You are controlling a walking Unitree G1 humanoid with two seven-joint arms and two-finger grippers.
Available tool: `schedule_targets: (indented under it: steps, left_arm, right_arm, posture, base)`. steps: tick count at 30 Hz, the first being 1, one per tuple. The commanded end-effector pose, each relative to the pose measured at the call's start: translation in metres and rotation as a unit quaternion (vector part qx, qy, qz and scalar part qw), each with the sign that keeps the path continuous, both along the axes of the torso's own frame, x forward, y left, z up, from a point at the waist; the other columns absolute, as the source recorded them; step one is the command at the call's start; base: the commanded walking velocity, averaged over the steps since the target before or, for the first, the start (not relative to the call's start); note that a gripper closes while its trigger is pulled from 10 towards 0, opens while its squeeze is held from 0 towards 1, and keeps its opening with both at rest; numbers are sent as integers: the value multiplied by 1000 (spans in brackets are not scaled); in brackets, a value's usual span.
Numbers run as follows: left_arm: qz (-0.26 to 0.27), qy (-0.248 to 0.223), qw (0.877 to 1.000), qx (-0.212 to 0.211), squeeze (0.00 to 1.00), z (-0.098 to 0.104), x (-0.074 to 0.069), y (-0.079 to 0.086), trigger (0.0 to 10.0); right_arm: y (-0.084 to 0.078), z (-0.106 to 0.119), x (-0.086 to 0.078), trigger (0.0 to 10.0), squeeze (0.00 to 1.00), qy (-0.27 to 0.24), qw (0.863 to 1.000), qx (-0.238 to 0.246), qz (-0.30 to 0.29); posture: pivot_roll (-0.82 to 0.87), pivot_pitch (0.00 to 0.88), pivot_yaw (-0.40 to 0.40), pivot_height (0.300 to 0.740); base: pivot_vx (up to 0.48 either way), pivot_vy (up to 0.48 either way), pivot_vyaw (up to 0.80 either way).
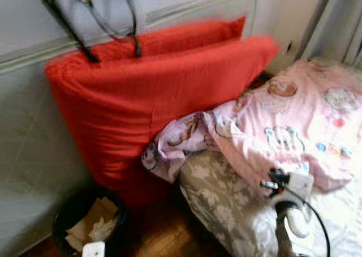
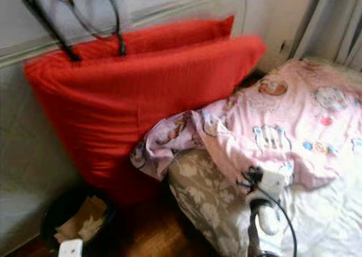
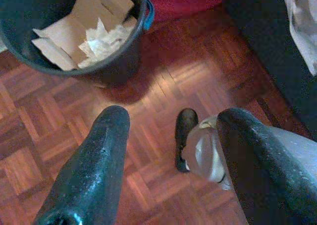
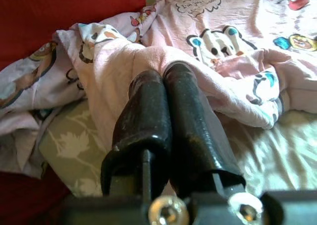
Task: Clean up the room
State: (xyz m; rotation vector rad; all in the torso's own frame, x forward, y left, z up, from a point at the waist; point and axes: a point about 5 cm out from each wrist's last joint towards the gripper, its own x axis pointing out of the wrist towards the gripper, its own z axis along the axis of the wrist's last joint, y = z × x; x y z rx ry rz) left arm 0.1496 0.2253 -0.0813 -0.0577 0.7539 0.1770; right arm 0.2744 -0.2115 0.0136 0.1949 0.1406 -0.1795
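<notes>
Where your right gripper [image 4: 166,81] meets the pink blanket [image 1: 294,127] on the bed [image 1: 226,211], its fingers sit pressed together, tips partly buried in a fold. Your left gripper [image 3: 171,131] hangs over the floor [image 3: 163,86], fingers apart, near the bin [image 3: 74,69]. Red cushions [image 1: 153,93] lean against the wall.

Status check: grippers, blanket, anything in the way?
Right gripper shut on pink blanket. Left gripper open, above floor by bin. Red cushions lean beside bed.
</notes>
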Motion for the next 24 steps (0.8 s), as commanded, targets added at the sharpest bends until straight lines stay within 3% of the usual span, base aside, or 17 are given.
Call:
schedule_targets:
  steps: [1,17,24]
  left_arm:
    - [4,6,1000,2,0,-1,-3,2,10000]
    - [6,12,1000,1,0,-2,-6,4,10000]
    - [8,22,1000,1,0,-4,-9,4,10000]
  right_arm:
    - [-3,2,0,10000,0,-9,1000,0,-8]
    - [3,8,1,10000,0,-30,1000,-3,0]
    - [13,9,0,10000,0,-36,999,-6,25]
  posture:
    - [85,80,-5,740]
    - [79,84,-6,740]
    - [77,86,-11,740]
  base:
    - [-277,0,0]
    - [-276,0,0]
    - [0,0,0]
